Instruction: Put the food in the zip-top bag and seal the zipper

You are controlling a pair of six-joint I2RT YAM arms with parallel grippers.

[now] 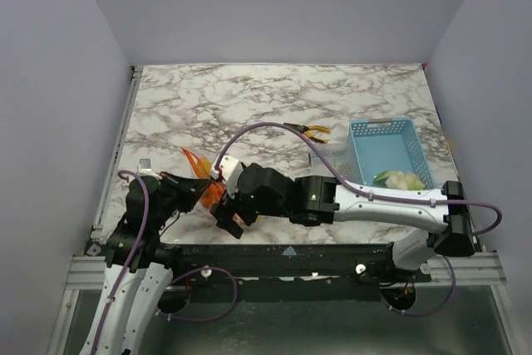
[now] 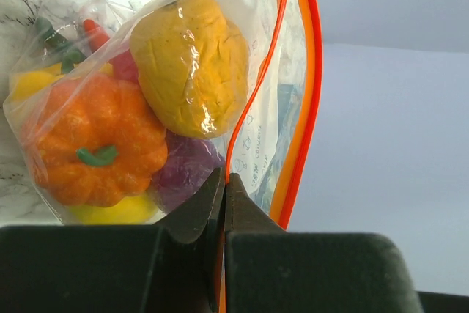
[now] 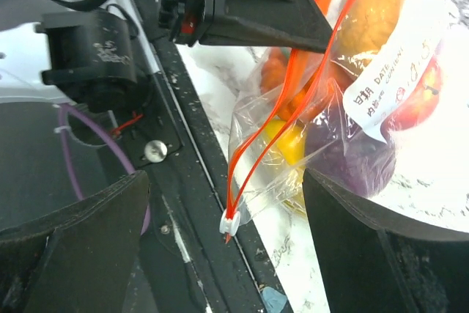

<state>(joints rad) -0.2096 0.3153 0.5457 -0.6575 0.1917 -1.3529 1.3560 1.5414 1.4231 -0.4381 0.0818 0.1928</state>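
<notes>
Clamping the thin orange-red zipper strip [image 2: 314, 49], our left gripper [image 2: 223, 181] holds the crinkly clear bag [image 2: 258, 144] of glossy toy food [image 2: 190, 64], left of the blue mesh basket [image 1: 366, 128]. Our right gripper [image 3: 227, 214], jaws apart, could miss the strip, leaving gaps.

The clear, crinkly bag [image 2: 260, 133] bulges with food: an orange pumpkin-shaped piece [image 2: 95, 144], a yellow-orange lump [image 2: 190, 64] and a purple piece [image 2: 187, 170]. Its orange-red zipper [image 2: 306, 86] stands open, its tracks apart.

left gripper [image 2: 224, 194]: pinched on the zipper [image 2: 315, 86]
zip-top bag [image 2: 258, 144]: holds food [image 2: 190, 64], yellow, orange and purple pieces
</notes>
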